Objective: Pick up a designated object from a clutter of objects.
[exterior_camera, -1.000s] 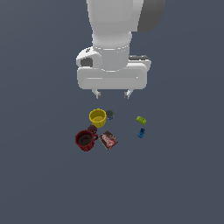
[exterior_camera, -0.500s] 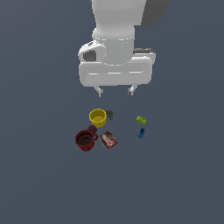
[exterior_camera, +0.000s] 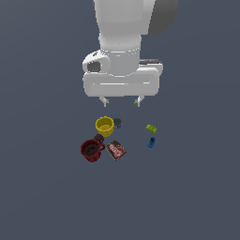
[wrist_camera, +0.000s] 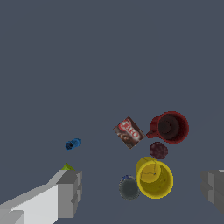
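Note:
The designated object, a small dark maroon ball [exterior_camera: 98,138] [wrist_camera: 158,150], lies between the yellow cup [exterior_camera: 104,126] [wrist_camera: 154,177] and the red mug [exterior_camera: 91,150] [wrist_camera: 170,127]. It is close to both. The dark-red packet [exterior_camera: 116,150] [wrist_camera: 129,132] lies beside the mug. A tiny grey-blue item [exterior_camera: 118,123] [wrist_camera: 129,188] sits against the yellow cup. My gripper [exterior_camera: 122,102] [wrist_camera: 142,190] hangs open high above the clutter, holding nothing, roughly over the yellow cup's side of it.
A small green block [exterior_camera: 150,128] [wrist_camera: 67,166] and a small blue piece [exterior_camera: 151,142] [wrist_camera: 72,143] lie apart from the rest, toward the exterior view's right. In the wrist view one finger [wrist_camera: 70,192] partly covers the green block. All things rest on a plain dark grey floor.
The hand has turned a little about its own axis and shifted only slightly, staying high above the clutter. None of the objects has moved.

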Controlling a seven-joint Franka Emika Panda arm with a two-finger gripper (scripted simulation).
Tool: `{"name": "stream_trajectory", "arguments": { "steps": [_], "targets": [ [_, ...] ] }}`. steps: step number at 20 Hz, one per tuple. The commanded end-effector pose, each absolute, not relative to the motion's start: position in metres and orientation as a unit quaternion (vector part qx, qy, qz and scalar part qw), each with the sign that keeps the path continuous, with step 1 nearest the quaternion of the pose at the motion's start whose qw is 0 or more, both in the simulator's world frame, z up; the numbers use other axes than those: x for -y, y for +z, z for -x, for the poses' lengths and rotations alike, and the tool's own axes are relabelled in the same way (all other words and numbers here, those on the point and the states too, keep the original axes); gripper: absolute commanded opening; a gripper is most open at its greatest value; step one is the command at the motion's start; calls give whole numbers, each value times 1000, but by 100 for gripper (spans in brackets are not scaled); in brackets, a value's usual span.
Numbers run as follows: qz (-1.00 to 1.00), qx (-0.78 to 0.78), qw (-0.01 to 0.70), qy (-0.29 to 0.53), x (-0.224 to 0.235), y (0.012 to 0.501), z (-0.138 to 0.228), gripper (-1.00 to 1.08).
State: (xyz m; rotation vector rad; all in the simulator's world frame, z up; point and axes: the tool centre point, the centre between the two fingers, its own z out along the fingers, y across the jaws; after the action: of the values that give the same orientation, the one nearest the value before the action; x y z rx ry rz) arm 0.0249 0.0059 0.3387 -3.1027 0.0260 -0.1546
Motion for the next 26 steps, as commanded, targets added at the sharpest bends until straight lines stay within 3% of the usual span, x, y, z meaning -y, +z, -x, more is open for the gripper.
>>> {"name": "stream_trajectory", "arguments": {
  "steps": [1,11,19,26],
  "targets": [
    [998,-23,18,-47,0,326,-26,100],
    [990,-139,20,-29,42,233,-25,100],
    [966,-259,12,-11,86,139,-2,100],
    [947,-321,4,-3,108,93,19,100]
  ]
}}
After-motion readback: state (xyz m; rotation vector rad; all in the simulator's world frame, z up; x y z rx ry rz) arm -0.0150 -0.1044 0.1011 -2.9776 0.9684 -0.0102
